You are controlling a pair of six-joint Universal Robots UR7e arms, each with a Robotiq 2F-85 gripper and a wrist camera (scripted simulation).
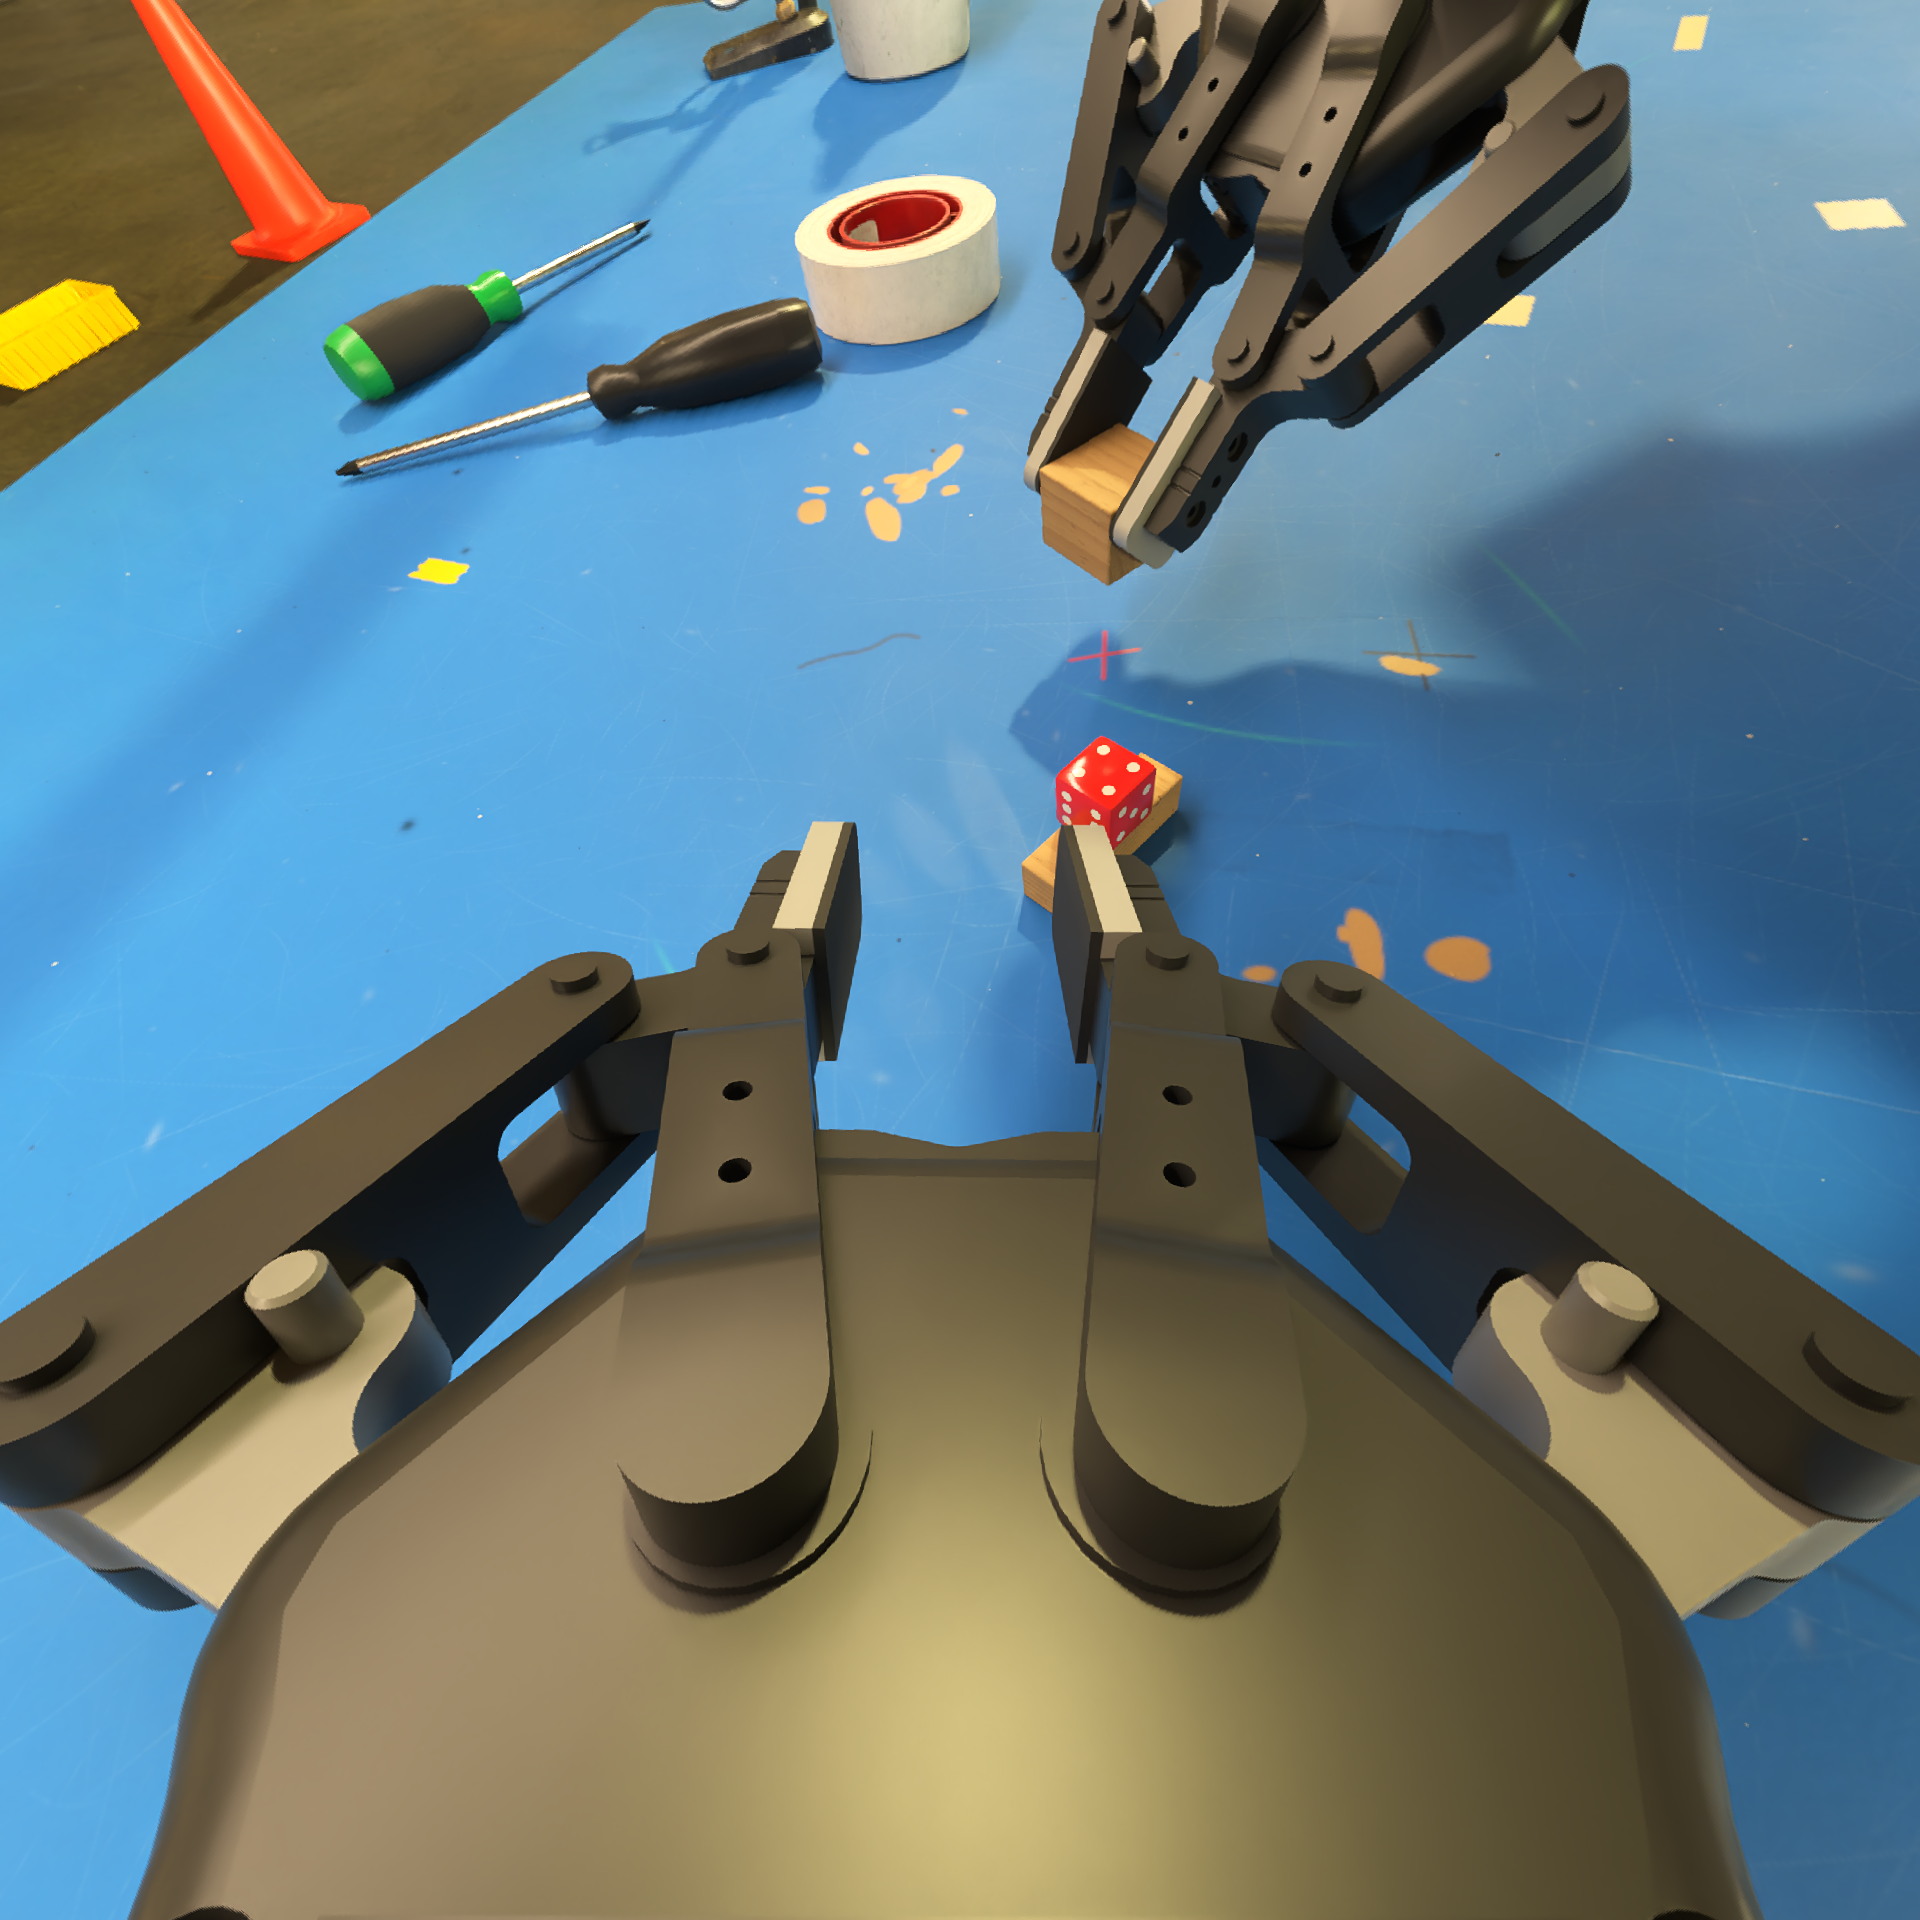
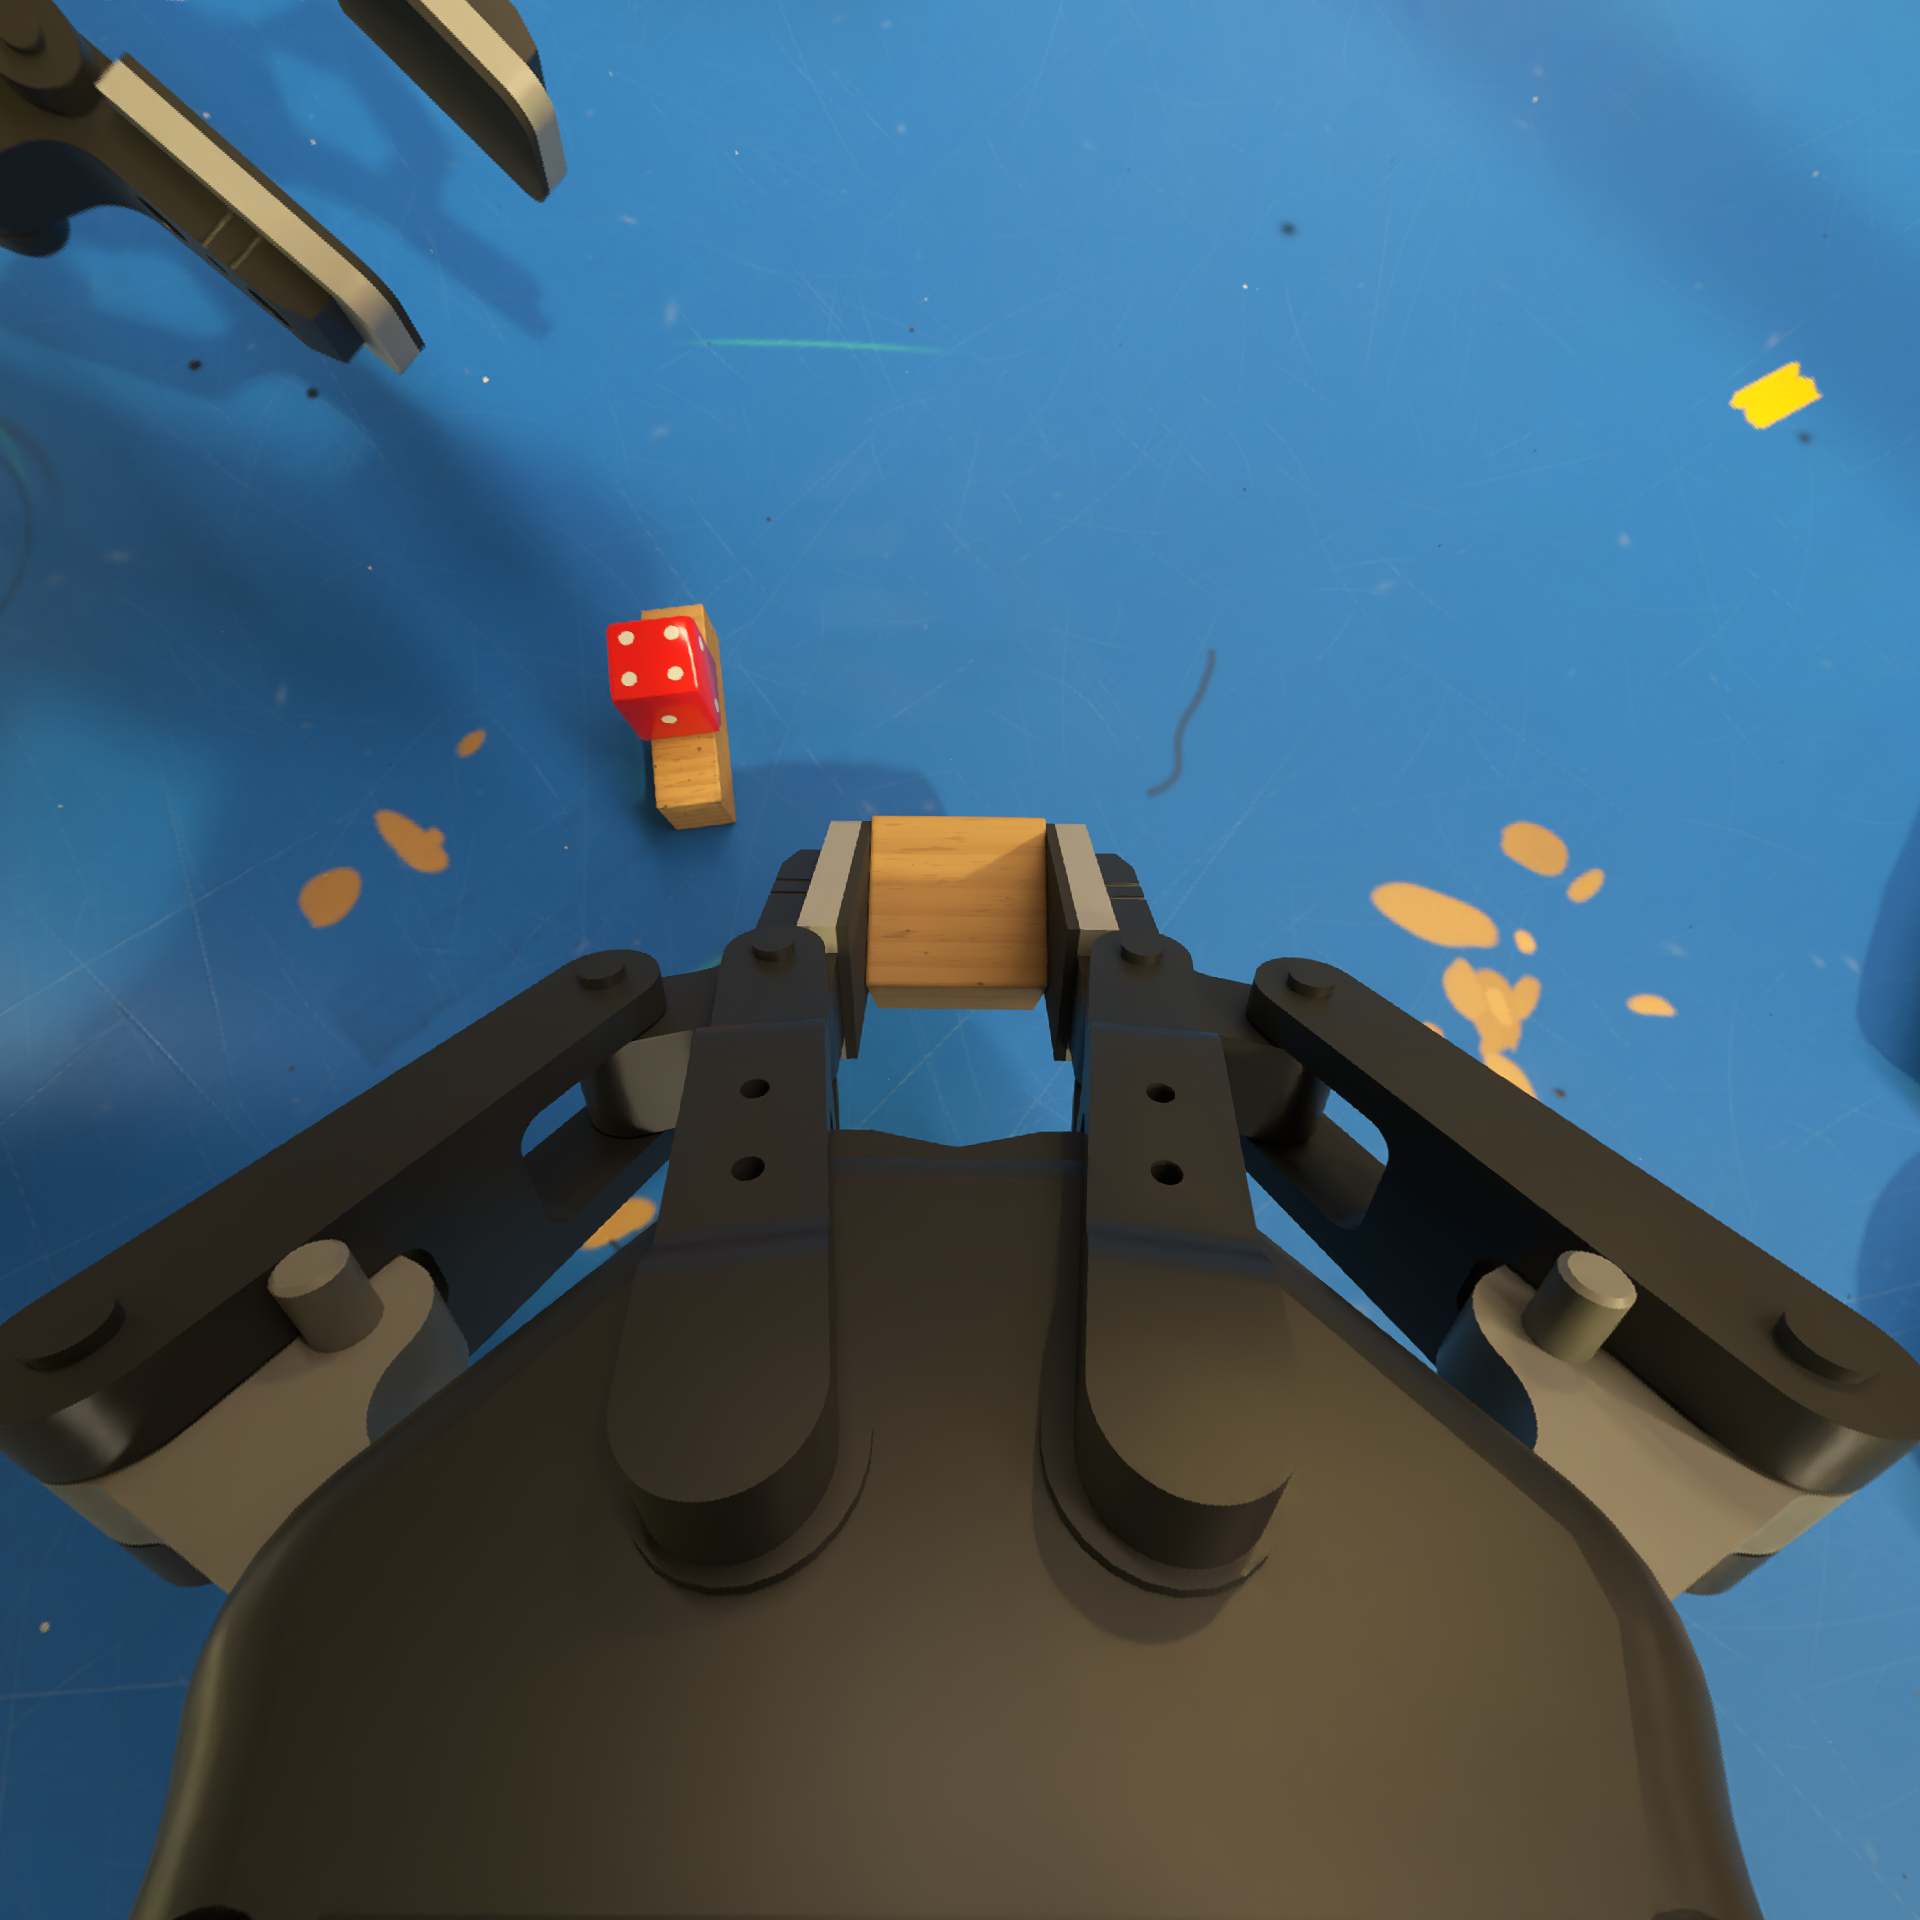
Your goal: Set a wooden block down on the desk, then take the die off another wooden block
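A red die with white pips sits on a flat wooden block lying on the blue desk. My left gripper is open and empty, above the desk; its right fingertip overlaps the block's near end in view. My right gripper is shut on a second wooden block and holds it above the desk. In the left wrist view it hangs beyond the die with that block. The die and its block show left of my right gripper.
Two screwdrivers, a white tape roll and a white cylinder lie at the far left of the desk. An orange cone and a yellow bin are on the floor beyond the edge. The left gripper's fingers show top left.
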